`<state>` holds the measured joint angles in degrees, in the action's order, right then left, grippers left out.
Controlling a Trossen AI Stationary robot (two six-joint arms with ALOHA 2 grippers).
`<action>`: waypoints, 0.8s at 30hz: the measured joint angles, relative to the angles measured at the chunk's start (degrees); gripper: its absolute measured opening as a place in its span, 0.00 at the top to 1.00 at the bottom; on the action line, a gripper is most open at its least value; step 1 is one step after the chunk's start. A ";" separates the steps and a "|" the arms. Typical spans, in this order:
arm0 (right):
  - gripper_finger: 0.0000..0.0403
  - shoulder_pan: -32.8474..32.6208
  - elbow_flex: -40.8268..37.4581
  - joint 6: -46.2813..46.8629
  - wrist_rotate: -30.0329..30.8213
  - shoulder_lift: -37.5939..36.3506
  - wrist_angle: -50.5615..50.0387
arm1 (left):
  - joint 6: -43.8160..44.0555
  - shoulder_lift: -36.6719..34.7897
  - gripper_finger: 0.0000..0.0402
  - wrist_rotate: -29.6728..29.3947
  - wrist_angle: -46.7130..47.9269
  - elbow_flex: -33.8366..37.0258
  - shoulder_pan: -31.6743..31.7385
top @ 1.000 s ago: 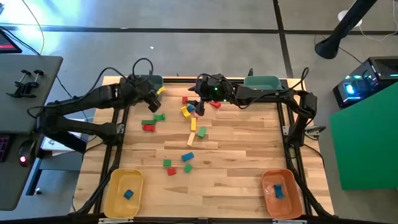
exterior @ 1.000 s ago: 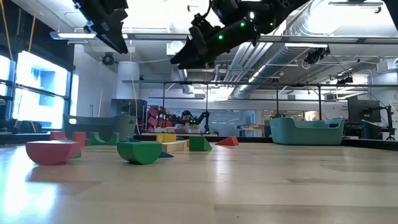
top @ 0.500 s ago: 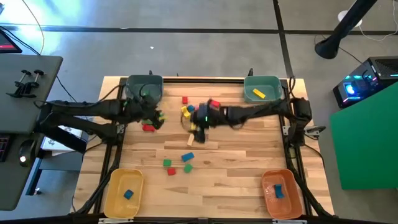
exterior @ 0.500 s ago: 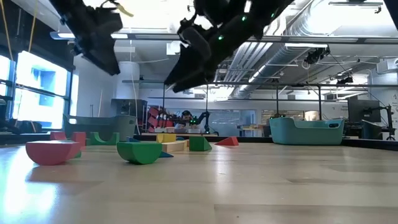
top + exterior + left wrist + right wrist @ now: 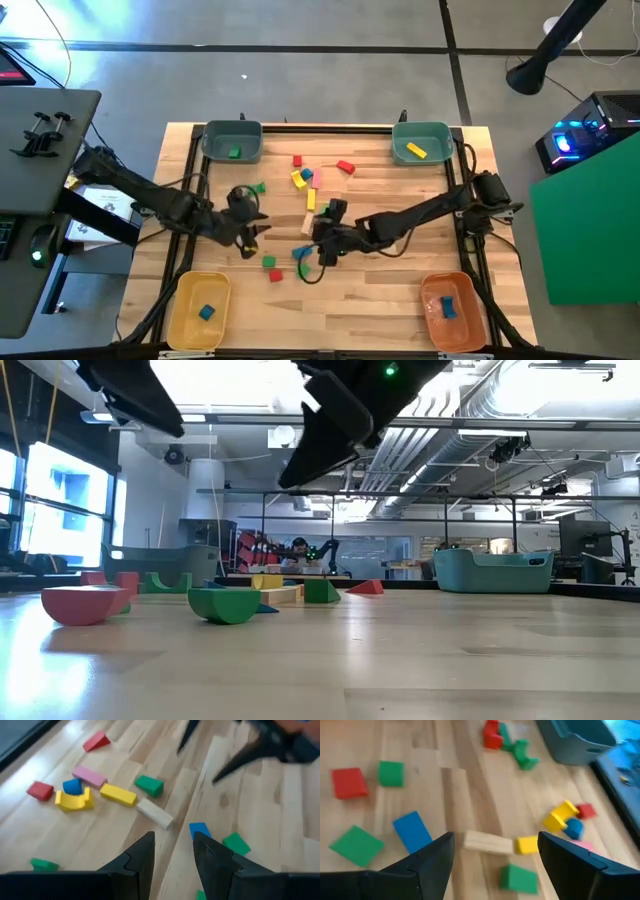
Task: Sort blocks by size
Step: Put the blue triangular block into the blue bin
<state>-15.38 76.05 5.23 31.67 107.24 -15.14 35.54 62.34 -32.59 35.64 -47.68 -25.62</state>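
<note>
Blocks (image 5: pixel 303 208): loose cluster, bench middle toward the far edge.
Right gripper (image 5: pixel 325 243): fingers wide apart, empty, over the blue block (image 5: pixel 413 831).
Left gripper (image 5: pixel 250 232): fingers partly apart, empty.
Risk: arms close together; collision likely.
Obstacles: tan bar (image 5: pixel 488 842), green cube (image 5: pixel 390 773) crowd the approach.

The table (image 5: pixel 400 290) is pale wood with a striped plank grain. On it lie blocks (image 5: pixel 300 180) in red, yellow, green, blue, pink and plain tan. Two bins (image 5: pixel 232 140) at the far corners are teal (one holds a green piece, the other a yellow one). The near bins are yellow (image 5: pixel 198 310) and orange (image 5: pixel 452 310), each with a blue block. Both arms are black.
</note>
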 joint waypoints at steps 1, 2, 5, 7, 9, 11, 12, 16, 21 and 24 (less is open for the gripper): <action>0.30 -0.30 0.00 0.96 0.93 -0.39 -1.28 | 1.02 1.41 0.70 -0.70 0.01 0.00 -0.77; 0.30 -0.60 0.00 2.13 1.37 -0.95 -3.32 | 1.91 2.83 0.70 -1.29 -0.02 0.00 -1.44; 0.30 -1.64 0.00 6.89 3.44 -2.97 -9.12 | 4.59 7.90 0.70 -3.01 -0.39 0.00 -2.63; 0.30 -2.69 0.00 10.03 5.84 -4.48 -12.86 | 6.73 11.67 0.70 -3.52 -2.03 0.00 -2.74; 0.30 -3.93 0.00 12.40 8.14 -5.64 -15.57 | 7.91 15.47 0.70 -3.51 -4.62 0.00 -2.74; 0.30 -5.10 0.00 14.11 10.49 -6.45 -17.02 | 8.51 19.34 0.70 -3.40 -7.66 0.00 -2.74; 0.30 -5.69 0.00 14.51 11.54 -6.53 -17.23 | 8.05 21.22 0.69 -2.85 -8.93 0.00 -2.74; 0.30 -7.43 0.00 15.71 13.42 -6.58 -17.14 | 3.70 27.65 0.66 2.52 -14.66 0.00 -2.18; 0.30 -8.28 0.00 15.54 13.30 -6.55 -16.91 | -4.35 34.09 0.55 5.85 -21.93 0.00 -2.22; 0.30 -8.05 0.00 15.46 13.28 -6.55 -16.77 | -5.68 36.89 0.47 6.11 -24.35 0.00 -2.24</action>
<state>-23.44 76.05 20.69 44.95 100.68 -31.90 29.87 99.23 -26.48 11.29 -47.68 -27.86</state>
